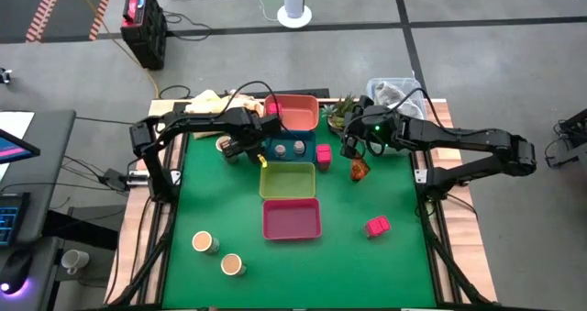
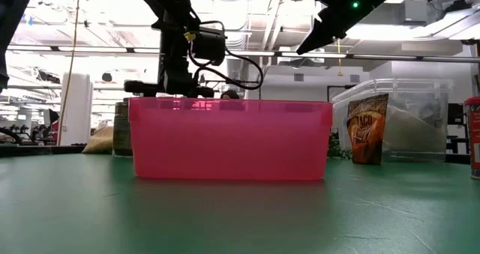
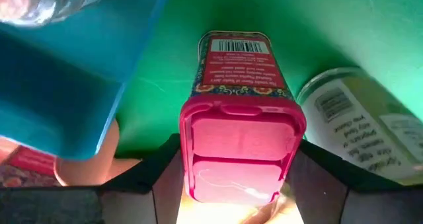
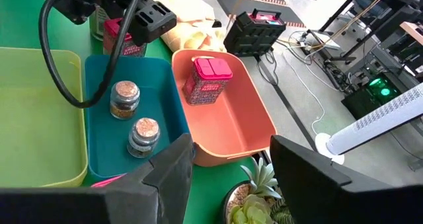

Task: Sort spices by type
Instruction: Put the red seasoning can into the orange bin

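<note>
1. Beside the blue tray (image 1: 286,149), far left: left gripper (image 3: 232,184) straddling a pink-red cube (image 3: 238,118), fingers at its lid; most likely grasping it.
2. Above the potted plant (image 4: 254,201): right gripper (image 4: 231,178) spread, holding nothing.
3. Inside the coral tray (image 4: 225,115): another pink-red cube (image 4: 208,78).

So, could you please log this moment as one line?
left claw: around pink tin | right claw: open, empty, above plant

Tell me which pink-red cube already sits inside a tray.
The pink-red cube in the coral tray. The others lie on the mat, or between the left claw's fingers.
</note>
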